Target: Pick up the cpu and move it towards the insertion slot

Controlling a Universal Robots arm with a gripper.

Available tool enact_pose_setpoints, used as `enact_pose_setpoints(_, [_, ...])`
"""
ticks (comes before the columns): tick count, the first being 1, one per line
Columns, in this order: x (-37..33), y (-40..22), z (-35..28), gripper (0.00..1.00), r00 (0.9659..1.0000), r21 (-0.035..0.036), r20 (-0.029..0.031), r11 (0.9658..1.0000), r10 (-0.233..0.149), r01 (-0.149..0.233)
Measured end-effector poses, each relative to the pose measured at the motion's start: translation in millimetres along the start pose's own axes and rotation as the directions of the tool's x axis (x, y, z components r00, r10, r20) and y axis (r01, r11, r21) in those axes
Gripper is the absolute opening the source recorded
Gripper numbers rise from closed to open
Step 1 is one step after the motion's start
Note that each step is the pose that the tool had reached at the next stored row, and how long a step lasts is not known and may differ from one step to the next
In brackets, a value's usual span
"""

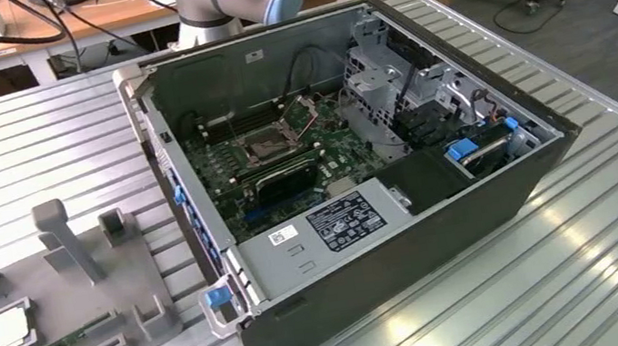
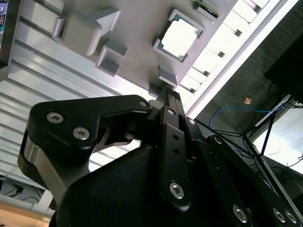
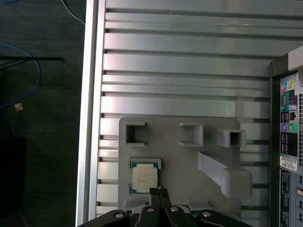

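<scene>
Cpu [image 1: 5,333] and insertion slot [image 1: 260,148] lie well apart on the slatted table [image 1: 38,158]. The open computer case [image 1: 419,248] lies on its side mid-table, so the slot on its green board faces up for access. Beside it, near the table's edge, a grey fixture plate [image 1: 58,293] keeps the cpu flat in a framed pocket, located for grasping. The gripper [image 3: 158,193] hovers above that pocket, its fingers seemingly pressed together on nothing.
</scene>
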State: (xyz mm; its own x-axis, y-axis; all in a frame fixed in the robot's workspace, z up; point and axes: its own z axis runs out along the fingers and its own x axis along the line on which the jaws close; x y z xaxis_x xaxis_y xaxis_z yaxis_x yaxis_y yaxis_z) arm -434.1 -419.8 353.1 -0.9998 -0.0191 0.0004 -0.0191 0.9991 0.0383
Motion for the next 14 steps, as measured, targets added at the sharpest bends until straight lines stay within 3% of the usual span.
enact_pose_setpoints(14, [0.0,-0.4,11.1,0.11,1.0,0.0,-0.0001,1.0,0.0,0.0])
